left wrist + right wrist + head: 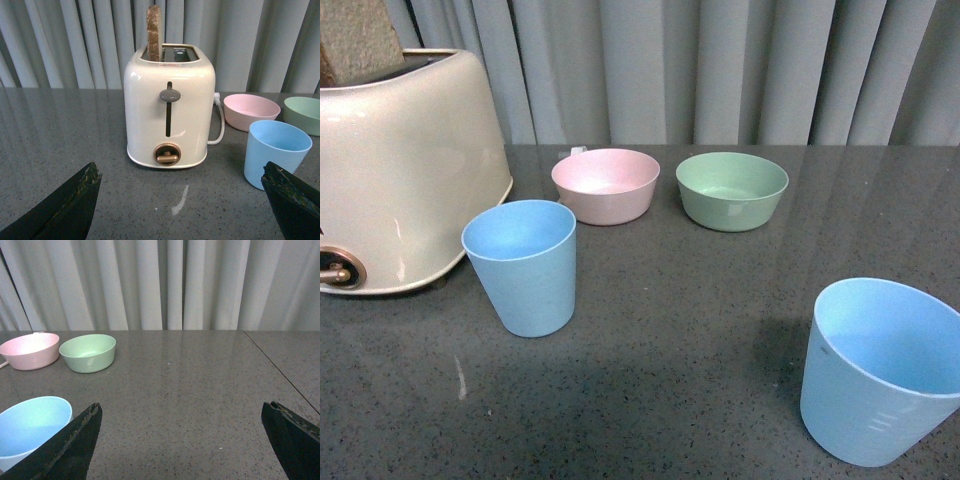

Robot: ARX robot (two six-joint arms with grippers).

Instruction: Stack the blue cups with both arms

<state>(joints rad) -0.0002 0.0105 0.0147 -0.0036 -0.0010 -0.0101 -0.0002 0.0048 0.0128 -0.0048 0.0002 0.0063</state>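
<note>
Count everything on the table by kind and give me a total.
Cups: 2
Bowls: 2
Toaster: 1
Toast slice: 1
Total: 6

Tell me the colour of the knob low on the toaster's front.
Coppery bronze knob on the cream toaster; clearest in the left wrist view.

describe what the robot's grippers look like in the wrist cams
Only finger ends show. The left gripper has two matte black, wedge-shaped fingers tapering to points, their inner edges rough and flecked brownish. The right gripper looks the same. No cables, markings or arm links are visible; the front view shows neither arm.
</note>
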